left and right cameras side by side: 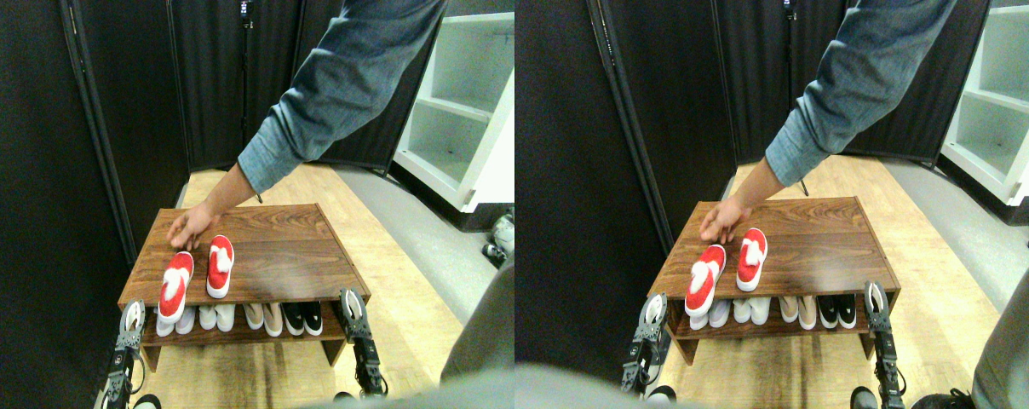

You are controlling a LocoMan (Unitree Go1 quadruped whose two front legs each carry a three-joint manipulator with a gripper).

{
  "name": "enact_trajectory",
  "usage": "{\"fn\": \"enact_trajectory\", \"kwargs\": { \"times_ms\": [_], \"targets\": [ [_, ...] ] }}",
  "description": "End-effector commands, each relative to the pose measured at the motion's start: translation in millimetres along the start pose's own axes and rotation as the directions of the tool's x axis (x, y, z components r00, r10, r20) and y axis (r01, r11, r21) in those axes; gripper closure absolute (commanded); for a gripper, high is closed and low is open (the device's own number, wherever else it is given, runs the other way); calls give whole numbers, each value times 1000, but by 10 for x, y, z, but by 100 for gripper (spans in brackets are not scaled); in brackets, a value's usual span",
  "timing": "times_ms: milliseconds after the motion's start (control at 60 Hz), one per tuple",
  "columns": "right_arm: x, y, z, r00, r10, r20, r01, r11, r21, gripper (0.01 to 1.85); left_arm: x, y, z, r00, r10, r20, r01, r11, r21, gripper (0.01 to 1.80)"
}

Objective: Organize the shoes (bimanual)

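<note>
From my remote station I see a person's hand point(192, 226) pressed on the far left of the wooden bench point(284, 247), just behind the heels of the red shoes point(196, 274); the blue-grey sleeve point(344, 85) slants down from the upper right and crosses the space above the bench. The two shoes lie on the bench top at its left end, side by side and close together, toes toward me; the left one reaches the front edge and angles slightly, the right one sits a little farther back. They are bright red with fluffy white lining and white soles. On the shelf below stand white shoes point(192, 319), a beige pair point(263, 317) and a black pair point(302, 318) in a row. Dark panels point(46, 153) wall off the left and rear; a white shelving unit point(463, 102) stands at right. I can read no writing. The left claw point(131, 317) and right claw point(352, 305) rise at the bench's front corners, both spread open, grasping nothing.
</note>
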Motion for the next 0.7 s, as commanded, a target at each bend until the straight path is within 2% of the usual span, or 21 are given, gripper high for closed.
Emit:
{"fn": "enact_trajectory", "kwargs": {
  "times_ms": [17,150,283,383,433,467,500,533,550,567,583,700],
  "targets": [
    [-9,107,6,999,32,-9,-32,999,-19,181,18,-62,-6,999,-49,8,49,999,-9,180],
    [-5,95,-9,999,25,-21,-26,1000,-13,183,-15,-79,-15,998,-52,19,52,999,-9,180],
    [0,91,-20,1000,4,-20,-4,1000,-2,181,-77,-117,-40,997,-41,58,45,997,-57,180],
    [9,112,-43,1000,-17,-23,17,1000,6,180,-153,-109,-123,998,-35,43,39,994,-106,179],
    [11,112,-47,1000,-15,-27,15,1000,-20,179,-199,-115,-162,999,3,46,2,992,-124,149],
    [17,111,-54,999,-19,-26,18,1000,-25,178,-237,-125,-207,999,20,44,-14,989,-144,119],
    [21,110,-60,1000,-19,-23,18,1000,-22,178,-266,-138,-241,999,35,36,-29,989,-147,101],
    [21,112,-62,1000,-20,-23,19,1000,-18,178,-278,-148,-254,999,39,31,-34,988,-148,98],
    [23,108,-68,1000,-18,-22,17,1000,-6,180,-322,-187,-293,998,60,2,-59,985,-161,78],
    [23,108,-68,1000,-18,-22,17,1000,-6,180,-322,-187,-293,998,60,2,-59,985,-161,78],
    [25,103,-71,1000,-12,-23,12,1000,-1,179,-362,-222,-325,997,74,-4,-74,983,-167,68],
    [26,98,-76,1000,-13,-19,13,1000,-5,181,-435,-272,-387,995,86,-43,-92,981,-168,54]
  ]
}}
